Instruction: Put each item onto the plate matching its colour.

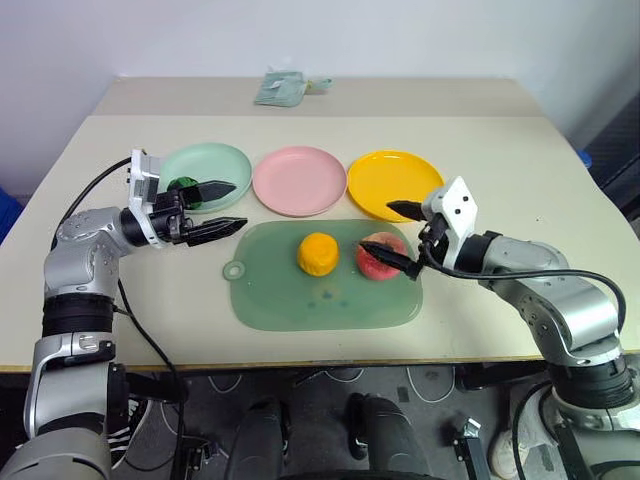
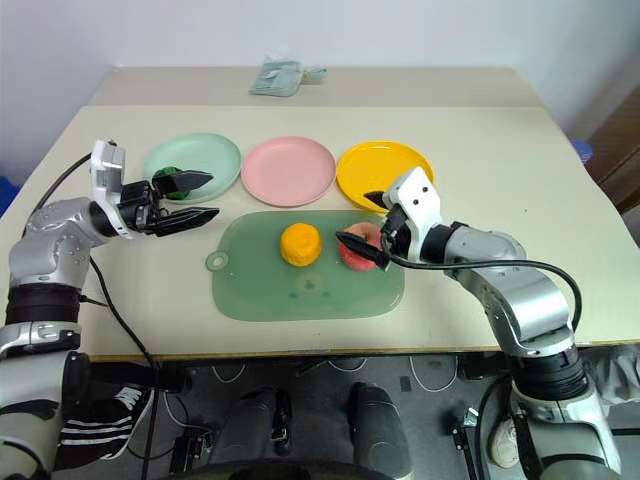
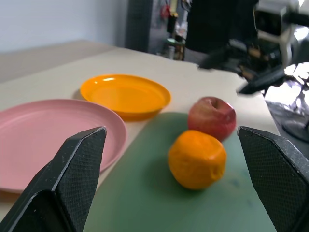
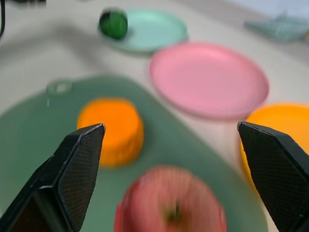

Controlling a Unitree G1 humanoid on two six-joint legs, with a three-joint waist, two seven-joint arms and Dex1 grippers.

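A dark green lumpy item (image 1: 183, 186) sits on the mint green plate (image 1: 205, 162). To its right lie the pink plate (image 1: 299, 180) and the yellow plate (image 1: 393, 183), both bare. On the green cutting board, the orange-yellow fruit (image 1: 317, 253) stands beside the pinkish-red apple (image 1: 380, 255). My left gripper (image 1: 238, 205) is open and level, pointing right over the mint plate's near right rim, with nothing between its fingers. My right gripper (image 1: 375, 227) is open, its fingers to either side of the apple and just above it, holding nothing.
The flat green cutting board (image 1: 300, 300) lies in front of the plates near the table's front edge. A folded teal cloth (image 1: 280, 90) rests at the back of the table (image 1: 520, 160).
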